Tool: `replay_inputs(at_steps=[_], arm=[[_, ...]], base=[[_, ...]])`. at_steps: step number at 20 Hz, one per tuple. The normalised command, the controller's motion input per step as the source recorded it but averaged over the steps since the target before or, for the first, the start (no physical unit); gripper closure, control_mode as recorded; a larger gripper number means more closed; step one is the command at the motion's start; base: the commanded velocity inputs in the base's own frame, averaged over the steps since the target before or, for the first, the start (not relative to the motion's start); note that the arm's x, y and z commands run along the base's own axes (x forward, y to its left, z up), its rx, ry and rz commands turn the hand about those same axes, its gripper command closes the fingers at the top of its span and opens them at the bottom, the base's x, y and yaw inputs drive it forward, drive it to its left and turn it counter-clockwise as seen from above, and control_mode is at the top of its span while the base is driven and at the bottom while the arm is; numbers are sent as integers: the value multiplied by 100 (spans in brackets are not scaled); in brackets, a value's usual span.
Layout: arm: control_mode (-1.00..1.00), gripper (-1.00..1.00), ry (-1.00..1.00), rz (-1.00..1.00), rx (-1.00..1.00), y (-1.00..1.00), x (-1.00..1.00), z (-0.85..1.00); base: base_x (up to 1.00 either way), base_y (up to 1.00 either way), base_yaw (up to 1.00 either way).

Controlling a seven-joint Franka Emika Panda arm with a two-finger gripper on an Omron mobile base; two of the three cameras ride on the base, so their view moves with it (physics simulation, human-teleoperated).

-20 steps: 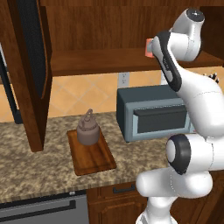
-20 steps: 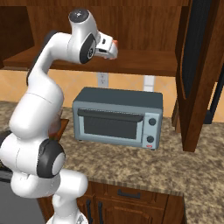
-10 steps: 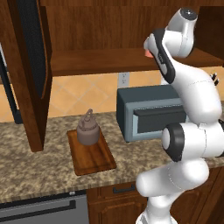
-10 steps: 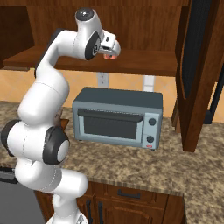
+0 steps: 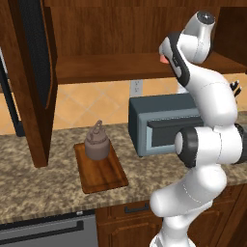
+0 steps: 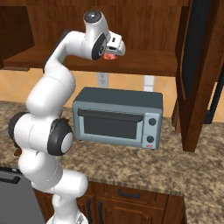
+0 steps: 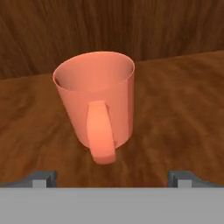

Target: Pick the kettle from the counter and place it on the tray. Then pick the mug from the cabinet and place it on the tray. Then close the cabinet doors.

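Hand view, mug just ahead between spread fingers

We see flat, even rendered light in all three views, moderately bright, no glare spots. Both base views are sharp edge to edge with no lens bending at the corners. The cabinet interior reads darker toward its top and back; the shelf underside throws a soft shade on the wall. The kettle casts only a faint dark patch on the tray. The white arm shows smooth shading, brighter on top. The hand view looks soft and slightly blurry, wood grain smeared; the mug glows warmly, its handle the brightest part, with a weak shadow on the shelf by its base.
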Motion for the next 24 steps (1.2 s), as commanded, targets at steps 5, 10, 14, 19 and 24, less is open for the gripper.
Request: replay_inputs(at_steps=[5,10,14,19,24], arm=[[-100,-100,0,0,0,-1,38,-1],[-100,-100,0,0,0,0,38,0],[-100,100,0,0,0,-2,2,0],[-100,100,0,0,0,0,0,0],[-100,100,0,0,0,0,0,0]], base=[[0,0,0],[0,0,0],[0,0,0],[0,0,0],[0,0,0]])
